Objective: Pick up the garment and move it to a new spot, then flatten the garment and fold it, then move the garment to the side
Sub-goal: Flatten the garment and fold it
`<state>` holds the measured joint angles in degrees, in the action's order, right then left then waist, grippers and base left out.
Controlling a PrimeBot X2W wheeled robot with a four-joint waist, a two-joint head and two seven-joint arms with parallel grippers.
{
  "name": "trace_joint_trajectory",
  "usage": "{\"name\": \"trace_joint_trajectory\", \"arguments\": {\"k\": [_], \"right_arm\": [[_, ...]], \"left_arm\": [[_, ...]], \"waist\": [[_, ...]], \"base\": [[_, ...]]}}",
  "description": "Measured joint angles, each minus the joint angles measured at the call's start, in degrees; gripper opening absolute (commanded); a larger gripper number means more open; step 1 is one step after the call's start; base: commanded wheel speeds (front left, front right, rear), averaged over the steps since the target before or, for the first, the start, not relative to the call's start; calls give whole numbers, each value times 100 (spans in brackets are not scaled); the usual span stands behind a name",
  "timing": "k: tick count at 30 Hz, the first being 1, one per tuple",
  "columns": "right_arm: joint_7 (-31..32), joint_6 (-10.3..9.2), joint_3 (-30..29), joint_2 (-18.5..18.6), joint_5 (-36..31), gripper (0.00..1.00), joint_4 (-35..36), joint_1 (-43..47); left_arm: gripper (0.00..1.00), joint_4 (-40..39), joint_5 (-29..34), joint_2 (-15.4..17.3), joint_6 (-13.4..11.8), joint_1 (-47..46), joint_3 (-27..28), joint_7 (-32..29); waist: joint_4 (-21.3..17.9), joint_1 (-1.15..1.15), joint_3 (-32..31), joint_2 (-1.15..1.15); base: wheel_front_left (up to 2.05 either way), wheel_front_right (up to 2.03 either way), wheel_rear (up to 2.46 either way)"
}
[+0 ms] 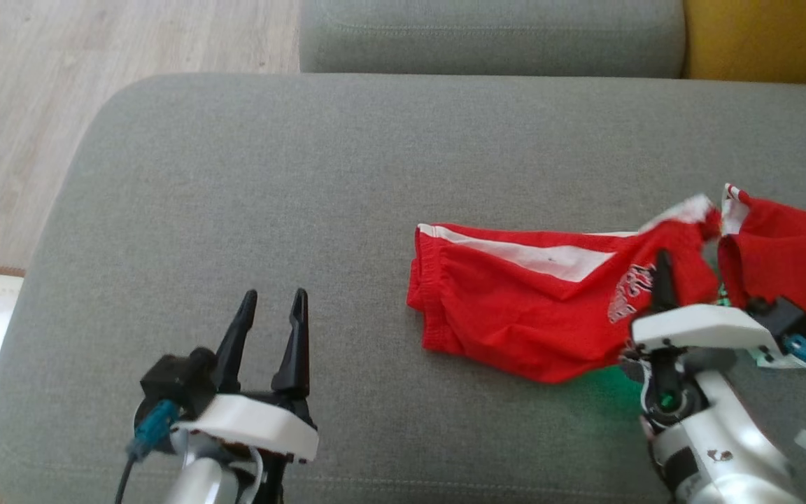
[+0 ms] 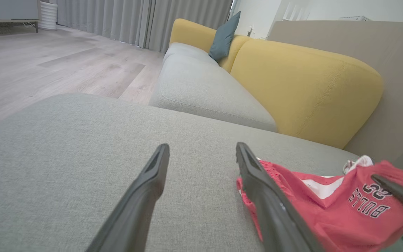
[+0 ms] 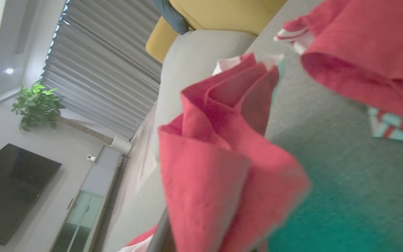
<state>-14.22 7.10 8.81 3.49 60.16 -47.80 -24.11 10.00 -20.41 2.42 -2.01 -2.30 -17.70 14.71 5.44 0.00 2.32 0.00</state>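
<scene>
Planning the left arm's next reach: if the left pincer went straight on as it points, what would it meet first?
Probably only bare grey cushion; the red garment lies to the right of the left pincer, off its line. Depth is unclear.

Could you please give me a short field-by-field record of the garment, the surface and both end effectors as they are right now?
garment: red with white trim, crumpled, unfolded
surface: grey cushion; garment lies on its right part
left end effector: open, empty, apart from the garment
right end effector: shut on bunched garment fabric
</scene>
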Motion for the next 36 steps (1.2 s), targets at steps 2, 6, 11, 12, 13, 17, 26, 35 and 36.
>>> {"name": "trace_joint_trajectory", "arguments": {"k": [2,6,11,12,13,17,26,35,36], "right_arm": [[0,0,231,0,194,0,178,5],[-15,0,634,0,435,0,446,11],[-15,0,1027,1,580,0,633,12],[-15,0,1118,1,591,0,658,12],[-15,0,1194,0,591,0,672,12],[-15,0,1549,3,666,0,726,14],[-15,0,2385,2,744,0,748,18],[-15,0,3054,2,616,22,671,21],[-15,0,3118,2,575,90,605,21]], "left_arm": [[100,16,16,0,-1,44,-2,0],[100,27,16,2,-2,68,-22,0],[100,27,15,3,-38,90,-33,0],[100,27,15,3,-53,98,-36,0],[100,27,13,3,-54,101,-42,0],[100,34,11,4,-53,101,-70,0],[100,41,10,7,-58,101,-121,0],[100,42,9,8,-59,107,-129,0],[100,42,9,8,-59,107,-127,0]], "waist": [[15,0,-42,0],[85,0,-107,0],[214,0,-151,0],[244,0,-157,0],[274,0,-159,0],[391,0,-170,0],[594,0,-187,0],[652,0,-185,0],[653,0,-183,0]], "base": [[0,0,0],[0,0,0],[0,0,0],[0,0,0],[0,0,0],[0,0,0],[0,0,0],[0,0,0],[0,0,0]]}}
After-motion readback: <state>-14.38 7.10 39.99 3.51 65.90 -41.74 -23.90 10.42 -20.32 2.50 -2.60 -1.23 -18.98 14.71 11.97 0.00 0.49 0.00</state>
